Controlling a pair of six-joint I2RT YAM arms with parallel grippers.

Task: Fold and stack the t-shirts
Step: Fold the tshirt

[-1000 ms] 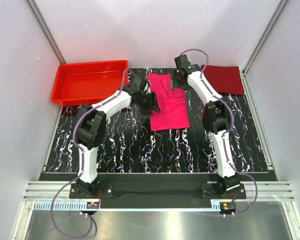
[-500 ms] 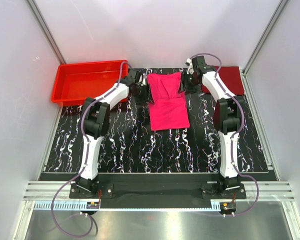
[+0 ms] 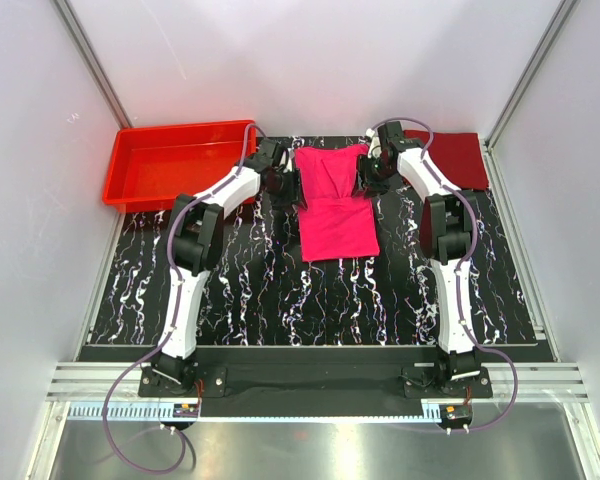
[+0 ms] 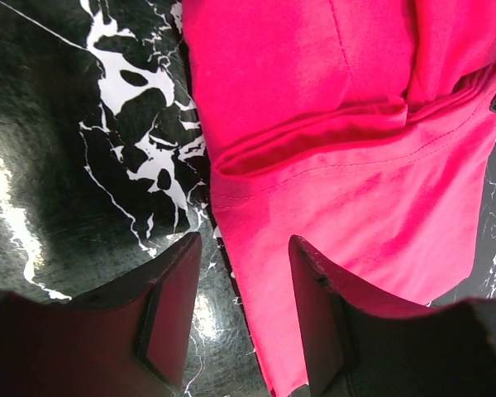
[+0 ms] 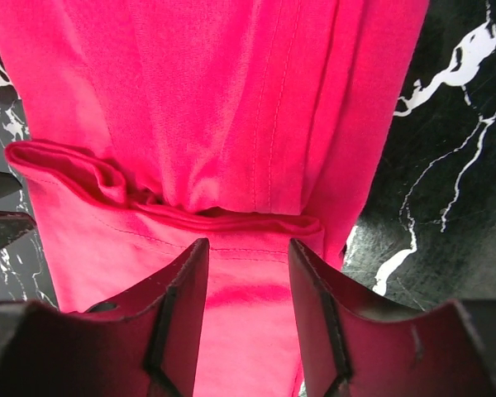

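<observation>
On the marbled bench [image 3: 280,290], the magenta t-shirt [image 3: 335,215] lies upper middle in the top view, a fold creased across it. The left tool [image 3: 283,185] stands wide at its left edge, the right tool [image 3: 368,172] wide over its right edge, neither gripping. Farther back: maroon t-shirt [image 3: 458,158] upper right, red tray [image 3: 180,165] upper left.

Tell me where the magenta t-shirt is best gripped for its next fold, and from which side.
Pinch the magenta t-shirt at both ends of its crosswise fold, left gripper from the left edge, right gripper from the right edge. Elsewhere the cloth lies flat; only the doubled layers there likely offer a raised lip. Both grippers hover open there.
</observation>
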